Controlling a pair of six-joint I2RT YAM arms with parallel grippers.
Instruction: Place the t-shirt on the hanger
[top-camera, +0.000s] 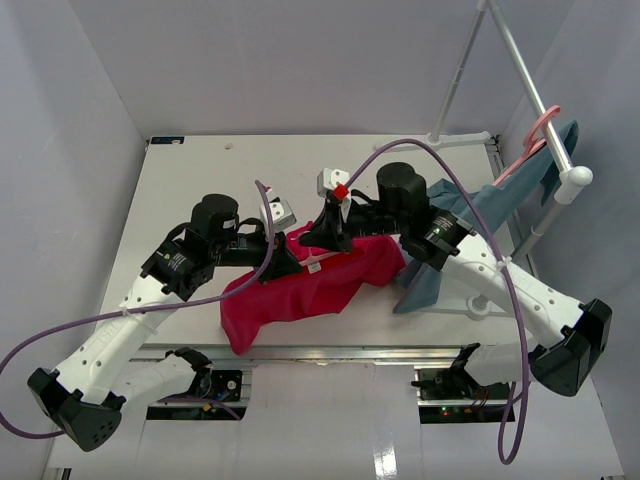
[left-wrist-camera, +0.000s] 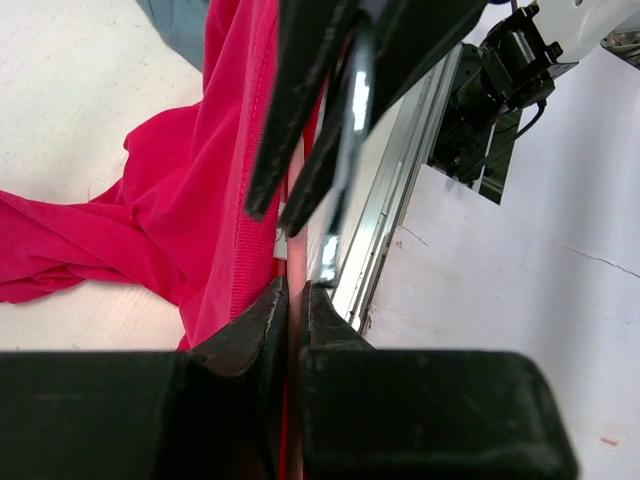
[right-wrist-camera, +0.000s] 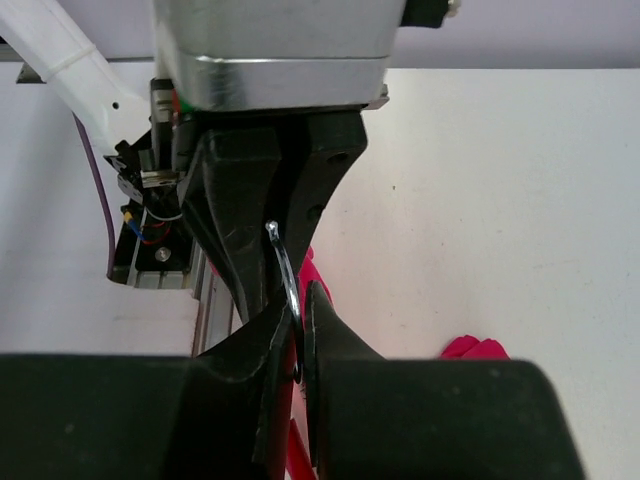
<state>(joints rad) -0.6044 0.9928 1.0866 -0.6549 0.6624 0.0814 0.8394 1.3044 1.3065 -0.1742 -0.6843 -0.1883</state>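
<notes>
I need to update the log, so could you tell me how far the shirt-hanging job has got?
Done: nothing finished; the red shirt is held up above the table. In hand: the left gripper pinches its edge, the right gripper holds the hanger's metal hook. Left: getting it onto the hanger.

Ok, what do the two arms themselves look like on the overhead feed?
The left arm and right arm match: white perforated links and black joint housings. Each ends in a black two-finger gripper, left gripper and right gripper, with a grey camera block at the wrist. A purple cable loops off each arm; a red tab sits by the right wrist.
</notes>
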